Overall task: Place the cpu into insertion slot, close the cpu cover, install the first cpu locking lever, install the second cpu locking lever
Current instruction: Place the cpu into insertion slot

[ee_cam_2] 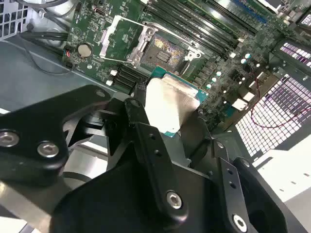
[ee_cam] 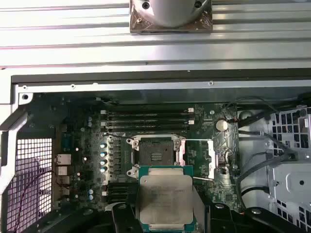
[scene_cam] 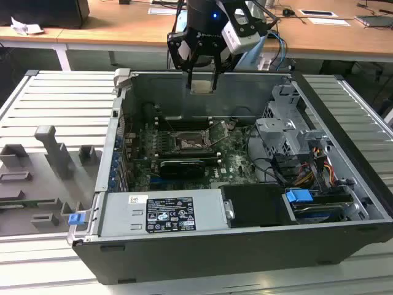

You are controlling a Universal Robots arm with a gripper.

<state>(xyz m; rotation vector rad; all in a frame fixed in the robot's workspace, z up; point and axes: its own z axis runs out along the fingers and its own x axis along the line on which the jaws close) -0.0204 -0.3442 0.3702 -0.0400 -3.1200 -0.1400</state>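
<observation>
While the pincer (scene_cam: 202,81) clamps it, the cpu (ee_cam: 165,196) shows a pale silvery, green-edged top.

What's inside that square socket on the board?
Nothing: the slot shows its bare dark centre, cover swung open. The cpu hangs above it, held by the tool.
</observation>
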